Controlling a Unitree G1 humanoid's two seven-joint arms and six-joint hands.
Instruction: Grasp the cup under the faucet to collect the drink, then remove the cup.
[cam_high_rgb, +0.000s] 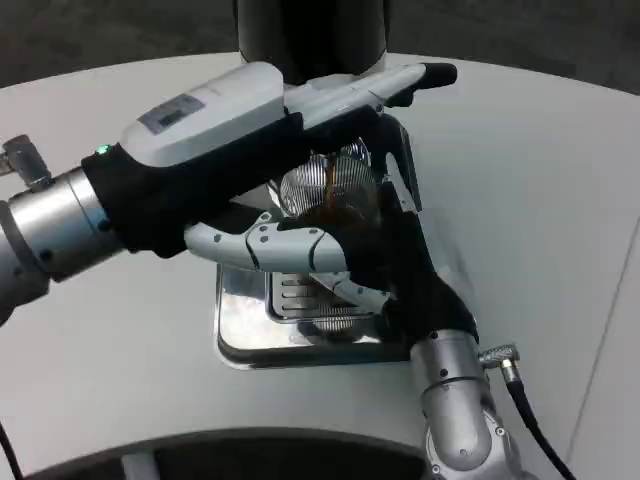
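A clear glass cup (335, 188) with dark drink in its lower part stands on the silver drip tray (245, 335), under the dark dispenser (310, 30). My right hand (405, 275) comes up from the bottom edge and reaches open around the cup from its right side, its black palm against the glass. My left hand (215, 120) reaches in from the left above the cup. Its fingers (400, 82) stretch out straight to the dispenser's tap area, and its thumb (265, 245) lies lower, in front of the cup. The faucet itself is hidden behind the left hand.
The white round table (540, 180) spreads to the right and left of the tray. A slotted grate (300, 300) lies in the tray. A black cable (535, 420) hangs from my right wrist.
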